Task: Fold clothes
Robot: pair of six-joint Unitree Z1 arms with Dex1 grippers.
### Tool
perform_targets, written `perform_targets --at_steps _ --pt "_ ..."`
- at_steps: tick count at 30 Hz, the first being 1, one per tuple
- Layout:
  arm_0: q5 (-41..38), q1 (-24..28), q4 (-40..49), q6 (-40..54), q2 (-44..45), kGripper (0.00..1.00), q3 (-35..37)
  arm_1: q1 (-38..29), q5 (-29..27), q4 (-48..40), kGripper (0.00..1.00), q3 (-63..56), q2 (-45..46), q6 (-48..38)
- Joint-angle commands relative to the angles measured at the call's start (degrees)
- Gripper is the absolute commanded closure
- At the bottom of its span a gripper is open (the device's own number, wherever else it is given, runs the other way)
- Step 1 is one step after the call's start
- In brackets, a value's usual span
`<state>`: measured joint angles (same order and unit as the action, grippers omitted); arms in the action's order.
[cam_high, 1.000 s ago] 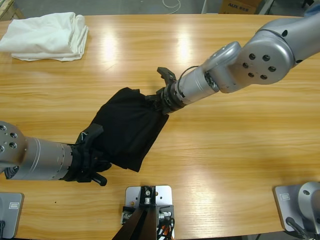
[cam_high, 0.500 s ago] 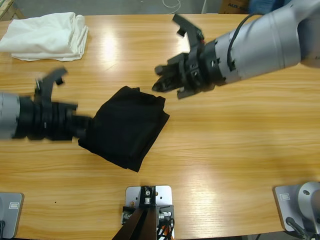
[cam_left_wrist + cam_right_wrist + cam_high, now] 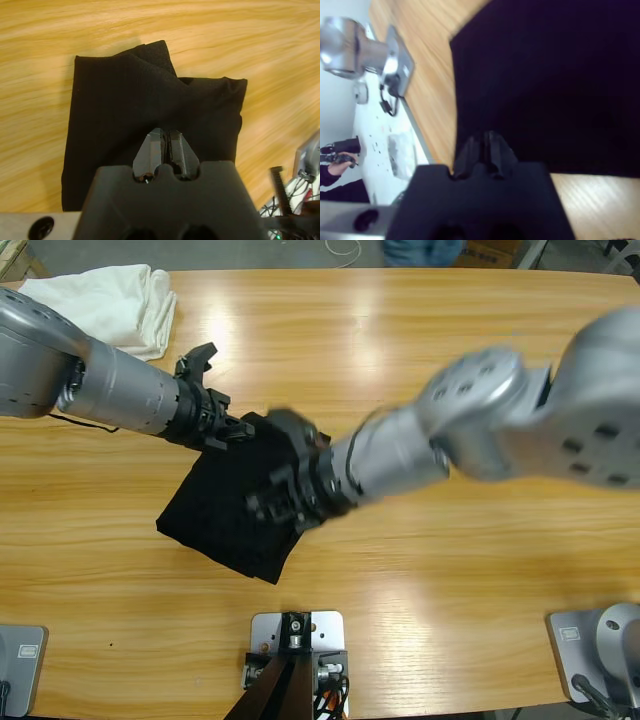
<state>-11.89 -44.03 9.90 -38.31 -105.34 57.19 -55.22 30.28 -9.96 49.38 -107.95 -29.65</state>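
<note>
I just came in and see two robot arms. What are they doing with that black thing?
They are folding clothes. The black shirt lies folded into a small bundle on the wooden table. The left gripper is at its far edge, and the right gripper is down over its middle, both with jaws shut. A folded white cloth sits in the corner.

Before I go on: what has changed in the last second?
Both grippers let go of the shirt and lifted clear with jaws open, then came back. The left gripper went from the shirt's near-left edge to its far-left corner. The right gripper went from the far-right corner to over the middle. Both are shut now. The folded shirt and the white cloth stayed put.
</note>
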Motion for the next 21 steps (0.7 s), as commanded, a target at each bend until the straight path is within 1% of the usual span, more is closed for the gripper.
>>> perform_targets --at_steps 1,5,11,21 --pt "-1.4 0.53 -2.35 0.39 -4.26 1.0 -2.05 -2.19 0.83 -4.84 1.0 -5.15 -4.28 -2.77" --pt "-1.55 0.44 -3.22 0.34 -5.47 1.0 -2.01 -2.95 0.83 -4.9 1.0 -6.23 -5.23 -3.63" --pt "-1.82 0.44 -4.37 0.34 -7.5 1.0 -1.91 -5.85 1.09 -4.9 1.0 -7.62 -7.29 -5.61" --pt "-0.34 1.37 -4.37 -0.22 -8.74 1.0 -2.66 -5.87 1.01 -6.04 1.0 -8.83 -8.24 -6.42"
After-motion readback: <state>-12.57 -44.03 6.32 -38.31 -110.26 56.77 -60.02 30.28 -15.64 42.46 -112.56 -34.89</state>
